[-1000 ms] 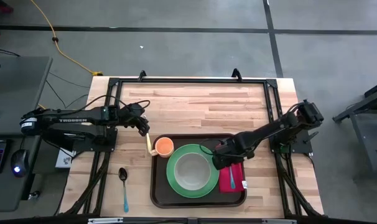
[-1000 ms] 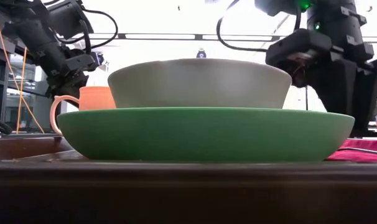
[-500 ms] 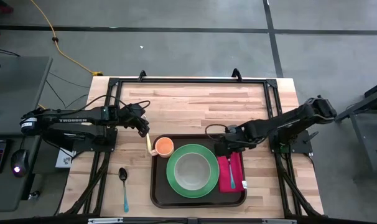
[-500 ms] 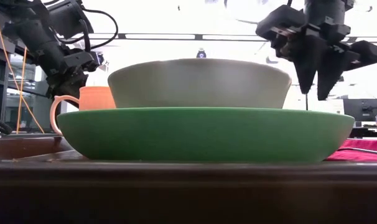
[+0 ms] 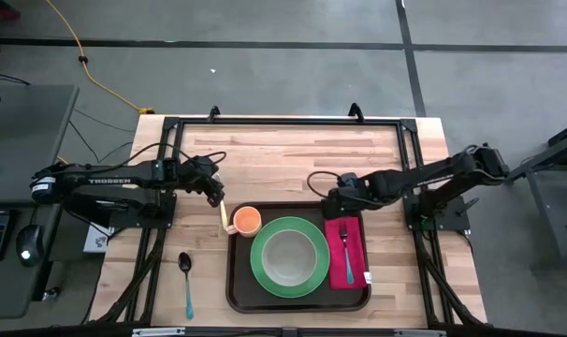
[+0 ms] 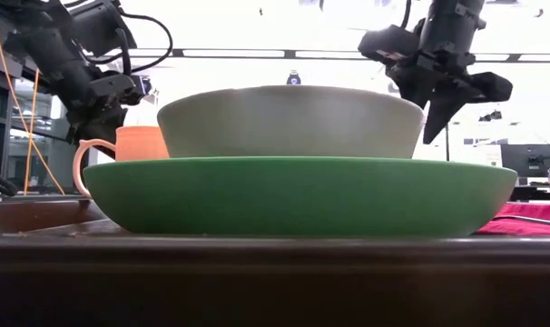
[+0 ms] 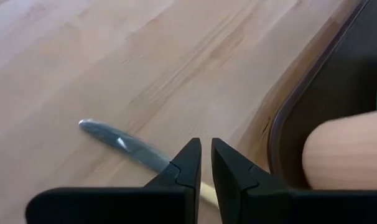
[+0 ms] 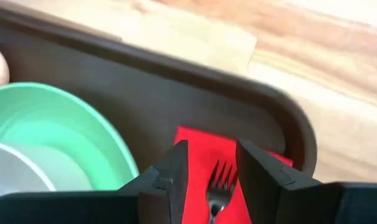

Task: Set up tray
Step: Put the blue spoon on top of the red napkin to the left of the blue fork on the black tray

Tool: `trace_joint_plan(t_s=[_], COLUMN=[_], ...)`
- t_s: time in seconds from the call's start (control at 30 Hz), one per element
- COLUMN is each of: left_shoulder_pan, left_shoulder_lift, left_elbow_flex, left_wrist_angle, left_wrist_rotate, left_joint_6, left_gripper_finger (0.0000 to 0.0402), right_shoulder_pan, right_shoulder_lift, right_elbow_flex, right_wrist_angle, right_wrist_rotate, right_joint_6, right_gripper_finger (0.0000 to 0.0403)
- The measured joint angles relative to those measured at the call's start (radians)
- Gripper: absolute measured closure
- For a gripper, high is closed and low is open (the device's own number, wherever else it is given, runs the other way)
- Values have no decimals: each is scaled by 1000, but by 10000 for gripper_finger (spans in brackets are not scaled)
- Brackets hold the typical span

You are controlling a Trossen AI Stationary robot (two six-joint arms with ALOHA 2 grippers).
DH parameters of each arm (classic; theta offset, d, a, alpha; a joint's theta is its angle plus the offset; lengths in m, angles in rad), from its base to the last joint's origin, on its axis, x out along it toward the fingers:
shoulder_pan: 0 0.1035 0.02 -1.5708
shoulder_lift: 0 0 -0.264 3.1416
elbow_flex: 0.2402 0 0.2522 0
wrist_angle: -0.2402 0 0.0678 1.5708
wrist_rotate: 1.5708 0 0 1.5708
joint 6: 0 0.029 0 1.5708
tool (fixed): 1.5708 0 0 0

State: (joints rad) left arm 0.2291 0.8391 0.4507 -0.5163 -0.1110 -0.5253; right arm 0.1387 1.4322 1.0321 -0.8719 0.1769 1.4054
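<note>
The dark brown tray (image 5: pixel 241 281) lies at the table's near middle. It carries a green plate (image 5: pixel 264 273) with a grey bowl (image 5: pixel 288 257) on it, an orange cup (image 5: pixel 247 221) at its far left corner, and a magenta napkin (image 5: pixel 356 255) on its right side. A fork (image 5: pixel 346 251) lies on the napkin. My right gripper (image 5: pixel 332 208) hovers open above the napkin's far end, and the fork's tines (image 8: pixel 218 179) show between its fingers. My left gripper (image 5: pixel 218 197) stands left of the cup, slightly open above a knife (image 7: pixel 114 140) with a cream handle (image 5: pixel 226 217). My left gripper holds nothing between its two fingers. The fingers slant down from the table's left and hover above the knife. The blade lies below the fingertips, on the wood.
A spoon (image 5: pixel 186 281) with a blue handle lies on the wood left of the tray, near the front edge. The far half of the table is bare wood inside a black frame (image 5: pixel 283 122).
My right gripper has risen from the napkin and drawn toward the table's far edge, tipping more steeply downward, with its fingers the same distance apart. The fork and napkin have stayed where they lay.
</note>
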Motion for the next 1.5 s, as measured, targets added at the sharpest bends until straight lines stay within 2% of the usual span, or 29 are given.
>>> trace_joint_plan(t_s=[0.27,0.57,0.7,0.97,1.33,1.5], left_shoulder_pan=[0,0,0,0,-1,-17], left_shoulder_lift=[0,0,0,0,1,2], left_elbow_flex=[178,380,445,508,518,518], left_wrist_angle=[-237,-433,-470,-474,-484,-513], left_wrist_rotate=[-3,-1,77,167,284,297], left_joint_6=[81,75,61,-131,-374,-477], left_gripper_finger=[334,334,334,334,334,334], right_shoulder_pan=[-72,-150,-179,-242,-300,-323], right_shoulder_lift=[0,0,0,0,0,-17], right_elbow_flex=[0,0,0,0,1,1], right_wrist_angle=[18,33,46,118,179,190], right_wrist_rotate=[35,60,60,52,-4,-15], right_joint_6=[-101,-201,-260,-416,-627,-690], right_gripper_finger=[291,291,291,291,291,291])
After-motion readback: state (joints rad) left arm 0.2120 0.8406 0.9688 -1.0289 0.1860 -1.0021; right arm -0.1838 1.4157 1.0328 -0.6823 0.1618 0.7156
